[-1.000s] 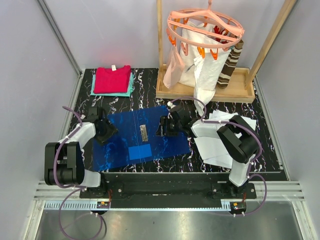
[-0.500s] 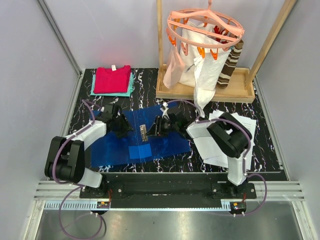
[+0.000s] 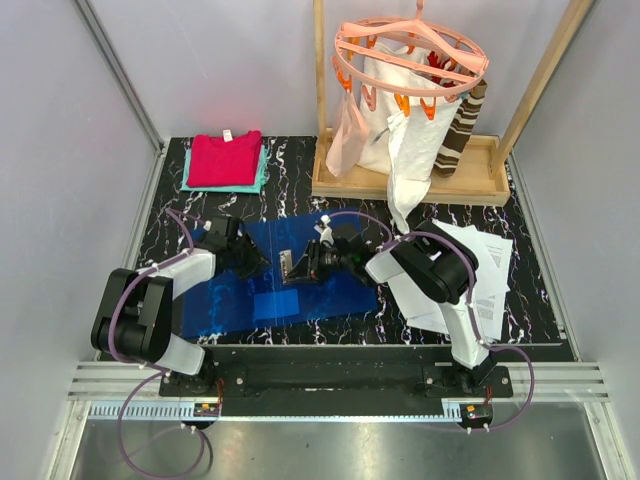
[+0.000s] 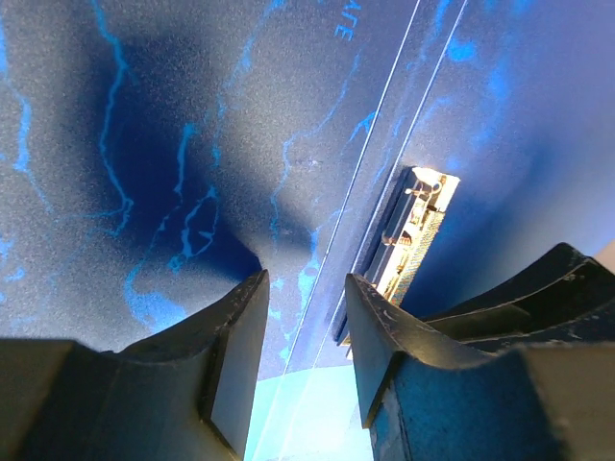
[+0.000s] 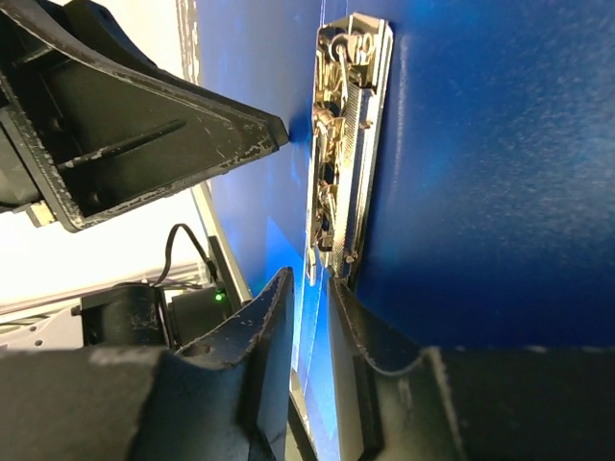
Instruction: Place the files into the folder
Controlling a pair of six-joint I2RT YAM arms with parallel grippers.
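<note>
The blue folder (image 3: 228,292) lies open and flat on the table's middle, with a metal clip (image 3: 288,266) along its spine. My left gripper (image 3: 258,264) is low over the folder just left of the clip. In the left wrist view its fingers (image 4: 306,280) stand apart with only the folder (image 4: 192,144) and the spine line between them, and the clip (image 4: 415,226) is ahead to the right. My right gripper (image 3: 306,265) faces it from the right. Its fingers (image 5: 309,277) leave a narrow gap at the clip's (image 5: 341,144) near end. The files (image 3: 478,272) lie on the table beside the right arm.
Red and teal folded cloths (image 3: 226,160) lie at the back left. A wooden rack base (image 3: 350,183) at the back right carries white garments (image 3: 400,130) under an orange peg hanger (image 3: 410,48). A pale blue label (image 3: 275,305) sits on the folder's front.
Both grippers have come in over the folder towards the clip, the left moving right and the right moving left. Both pairs of jaws have narrowed.
</note>
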